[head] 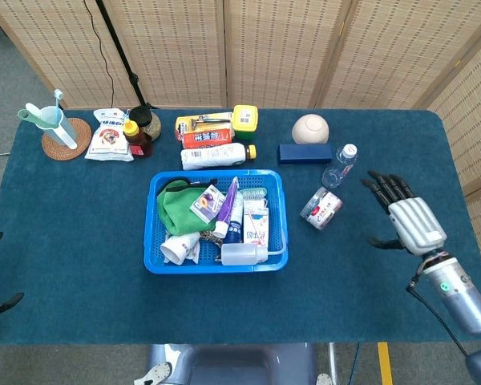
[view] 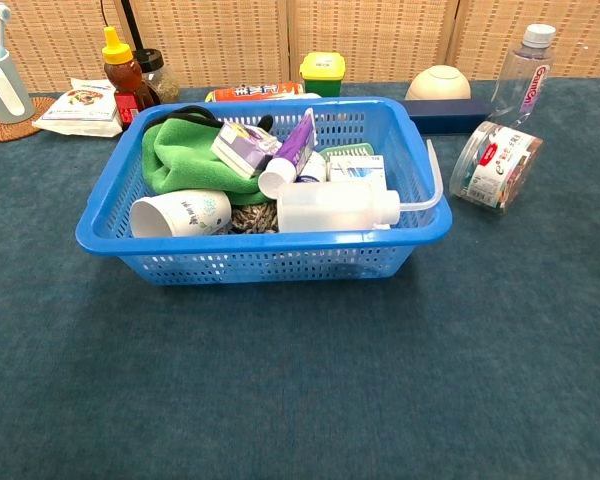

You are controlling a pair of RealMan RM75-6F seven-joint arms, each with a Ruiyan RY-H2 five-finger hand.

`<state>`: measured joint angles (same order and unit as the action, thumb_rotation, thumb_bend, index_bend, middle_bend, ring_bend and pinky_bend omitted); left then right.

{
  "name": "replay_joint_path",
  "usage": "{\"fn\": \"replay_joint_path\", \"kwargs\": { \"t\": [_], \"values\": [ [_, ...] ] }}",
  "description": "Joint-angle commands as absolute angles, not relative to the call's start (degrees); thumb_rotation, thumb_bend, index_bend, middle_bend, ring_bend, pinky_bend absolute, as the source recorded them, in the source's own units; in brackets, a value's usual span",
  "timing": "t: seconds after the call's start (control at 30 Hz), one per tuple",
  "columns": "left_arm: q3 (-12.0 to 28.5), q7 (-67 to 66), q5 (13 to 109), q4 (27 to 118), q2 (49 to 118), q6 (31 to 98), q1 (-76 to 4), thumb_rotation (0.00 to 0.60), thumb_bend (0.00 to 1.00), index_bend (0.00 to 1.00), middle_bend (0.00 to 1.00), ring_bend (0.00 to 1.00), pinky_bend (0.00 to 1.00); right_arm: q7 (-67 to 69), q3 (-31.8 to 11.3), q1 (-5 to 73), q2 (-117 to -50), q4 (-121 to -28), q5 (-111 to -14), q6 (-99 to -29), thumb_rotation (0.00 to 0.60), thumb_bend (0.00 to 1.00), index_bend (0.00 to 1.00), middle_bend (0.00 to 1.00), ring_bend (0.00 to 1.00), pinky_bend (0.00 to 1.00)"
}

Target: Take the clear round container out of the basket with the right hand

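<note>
A water bottle stands upright on the blue-covered desk, near a dark blue box and a cream dome. At the far left, a cup with a toothbrush rests on a woven coaster, beside a snack packet and a sauce bottle.

Blue-clothed table — basket, container

Bare tabletop right of the basket; farther back, the water bottle and tilted container crowd things.
</note>
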<state>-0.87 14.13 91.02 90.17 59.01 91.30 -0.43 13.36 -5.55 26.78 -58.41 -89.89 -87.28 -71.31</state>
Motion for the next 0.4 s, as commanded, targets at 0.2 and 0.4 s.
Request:
{"fn": "replay_joint_path", "kwargs": {
  "t": [0.2, 0.4],
  "values": [
    [-0.8, 14.2, 90.1, 89.2, 60.3, 92.5, 0.9, 0.600, 0.00, 0.00, 0.00, 0.00, 0.00, 2.0, -2.0, 12.2, -66.6, -81.3, -92.6, -92.5, 0.600, 0.05, 0.00, 0.00, 0.00, 0.00],
    [-0.6, 15.4, 91.0, 87.4, 60.5, 92.8, 0.7, 0.600, 0.00, 0.00, 0.00, 0.00, 0.00, 0.8, -0.9, 9.0, -67.3, -83.1, -94.1, -96.0, 0.600, 0.05, 0.00, 0.00, 0.00, 0.00]
  ]
}}
